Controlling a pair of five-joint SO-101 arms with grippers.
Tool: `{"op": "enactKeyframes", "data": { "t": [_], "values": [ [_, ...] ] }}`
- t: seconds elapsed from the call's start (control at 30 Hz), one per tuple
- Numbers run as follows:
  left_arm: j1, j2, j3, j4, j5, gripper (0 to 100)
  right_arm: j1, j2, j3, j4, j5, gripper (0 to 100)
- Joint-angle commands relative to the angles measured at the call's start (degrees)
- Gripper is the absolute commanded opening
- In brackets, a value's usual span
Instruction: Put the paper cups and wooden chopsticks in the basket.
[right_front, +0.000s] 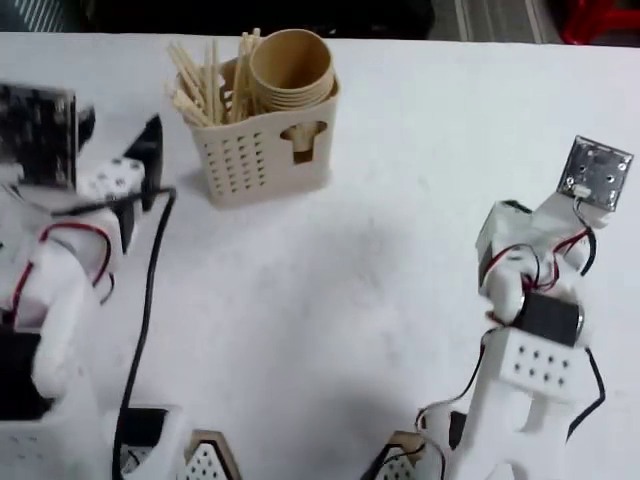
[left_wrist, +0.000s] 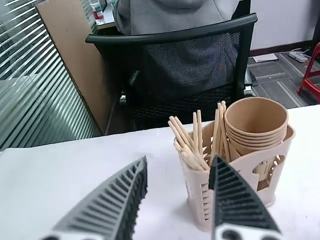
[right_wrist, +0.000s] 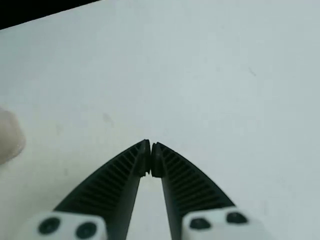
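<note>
Beige plastic walls of the basket (right_front: 265, 150), pierced with small holes, hide the lower part of all that stands inside it. From the paper cups (right_front: 290, 65) the upper part of the stack shows. They are brown, nested one in another, and the exact number is hard to count. One more piece of cup is seen through a cut-out in the basket's front wall. The wooden chopsticks (right_front: 210, 85) are pale and thin. They stand in the compartment beside the cups and fan out over the rim, with their lower ends covered.

The basket stands on the white table (right_front: 350, 280), near its far edge and closer to the left arm's side.

The left gripper (left_wrist: 179, 165) hangs near the basket with its jaws spread wide and nothing between them. In the left wrist view one finger (left_wrist: 232, 200) covers part of the basket's wall.

The right gripper (right_wrist: 150, 152) is above bare table, well apart from the basket. Its jaws are pressed together at the tips and hold nothing. A pale blurred shape at the edge of the right wrist view cannot be identified.

A black cable (right_front: 145, 300) runs along the left arm toward the near edge.
</note>
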Motion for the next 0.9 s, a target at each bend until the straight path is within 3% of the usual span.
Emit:
{"op": "enactKeyframes", "data": {
  "t": [0.0, 0.2, 0.53, 0.7, 0.87],
  "values": [
    [-0.2, -9.3, 14.2, -7.8, 0.7, 21, -3.8, -7.2, 0.4, 3.0, 0.6, 1.8],
    [-0.6, -22.2, 31.3, -15.6, 6.9, 21, -10.1, -17.6, 8.4, 2.0, 8.1, 1.8],
    [-0.1, -44.4, 54.0, -21.8, 10.5, 21, -13.6, -38.0, 24.4, -8.0, 8.0, 1.8],
    [-0.1, -54.7, 61.3, -21.6, 10.7, 9, -14.6, -48.0, 29.5, -8.5, 8.2, 1.8],
    [-0.1, -53.9, 63.3, -21.4, 10.7, 3, -15.1, -47.5, 30.0, -8.4, 8.2, 1.8]
  ]
}}
